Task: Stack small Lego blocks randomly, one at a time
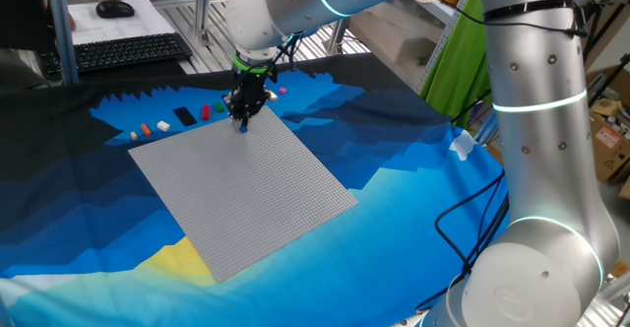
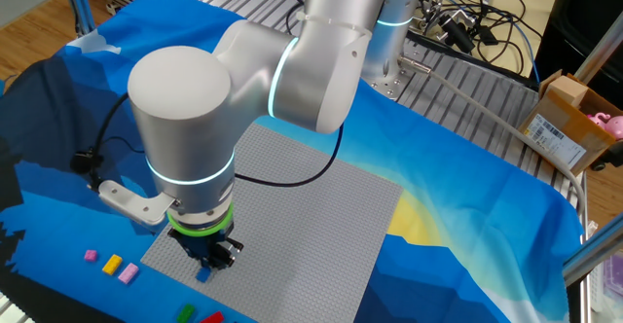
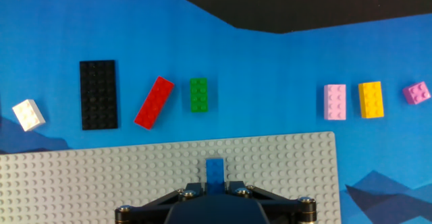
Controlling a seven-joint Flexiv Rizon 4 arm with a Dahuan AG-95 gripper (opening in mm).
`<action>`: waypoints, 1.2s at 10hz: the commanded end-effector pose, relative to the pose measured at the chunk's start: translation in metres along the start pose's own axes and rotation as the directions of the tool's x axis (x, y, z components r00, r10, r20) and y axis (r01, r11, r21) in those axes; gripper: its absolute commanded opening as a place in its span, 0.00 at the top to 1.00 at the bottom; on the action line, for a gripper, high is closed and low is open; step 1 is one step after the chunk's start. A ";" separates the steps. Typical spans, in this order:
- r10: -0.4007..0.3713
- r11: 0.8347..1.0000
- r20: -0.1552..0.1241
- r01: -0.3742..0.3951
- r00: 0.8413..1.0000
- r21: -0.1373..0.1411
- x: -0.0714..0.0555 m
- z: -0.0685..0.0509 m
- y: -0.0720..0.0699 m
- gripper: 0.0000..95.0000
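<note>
Count from the hand view, loose on the cloth beyond the baseplate's edge: one white brick (image 3: 28, 114), one black flat plate (image 3: 98, 94), one red brick (image 3: 154, 102), one green brick (image 3: 198, 94), one pink brick (image 3: 335, 102), one yellow brick (image 3: 370, 100), one purple brick (image 3: 416, 92). An eighth piece, a blue brick (image 3: 215, 172), sits on the grey baseplate (image 3: 81, 183) near its edge, between the fingertips. The gripper (image 3: 215, 185) points straight down with its jaws narrow, closed on that blue brick.

From one fixed view an orange brick (image 1: 161, 126) also lies in the row, near the black plate.

Surface: a blue cloth (image 1: 413, 199) with a dark jagged pattern and a yellow patch covers the table; the baseplate lies flat on it. Room: a keyboard (image 1: 128, 51) and mouse (image 1: 115, 9) on a desk behind, and a cardboard box (image 2: 569, 119) and cables to the side.
</note>
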State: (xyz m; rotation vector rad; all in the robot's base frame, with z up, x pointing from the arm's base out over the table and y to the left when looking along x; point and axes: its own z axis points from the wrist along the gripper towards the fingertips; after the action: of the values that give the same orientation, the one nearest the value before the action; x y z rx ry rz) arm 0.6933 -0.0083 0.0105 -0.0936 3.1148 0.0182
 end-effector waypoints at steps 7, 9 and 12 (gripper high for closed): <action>0.004 1.000 0.000 -0.004 1.000 0.000 0.000 0.001 -0.002 1.00; 0.008 1.000 0.000 -0.008 1.000 0.002 0.001 0.000 0.001 1.00; 0.006 1.000 0.002 -0.006 1.000 0.003 0.000 0.002 0.001 1.00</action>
State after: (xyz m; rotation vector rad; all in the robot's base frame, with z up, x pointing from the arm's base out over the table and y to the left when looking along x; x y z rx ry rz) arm 0.6927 -0.0073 0.0100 -0.0840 3.1110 0.0128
